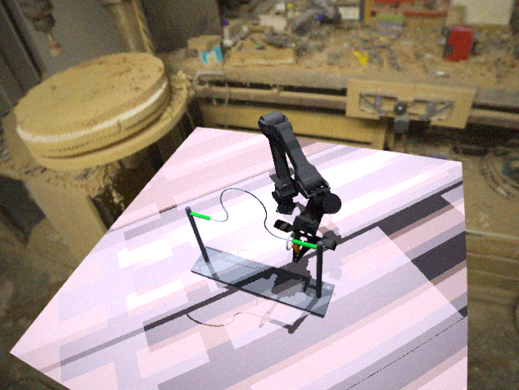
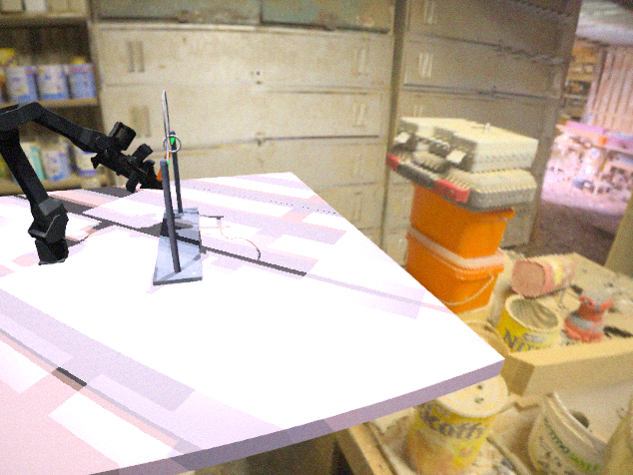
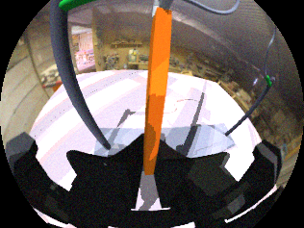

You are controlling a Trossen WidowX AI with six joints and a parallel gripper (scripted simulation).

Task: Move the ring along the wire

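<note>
The ring sits around the green part of the wire, next to the right-hand post. Its orange handle hangs down from it. My gripper is shut on the lower end of the handle, just left of that post. The thin grey wire arcs away to the other green part at the left post. In the exterior view both posts line up.
The posts stand on a grey base plate in the middle of the patterned table. The arm's base stands behind the wire stand. Workshop clutter lies beyond the table edges.
</note>
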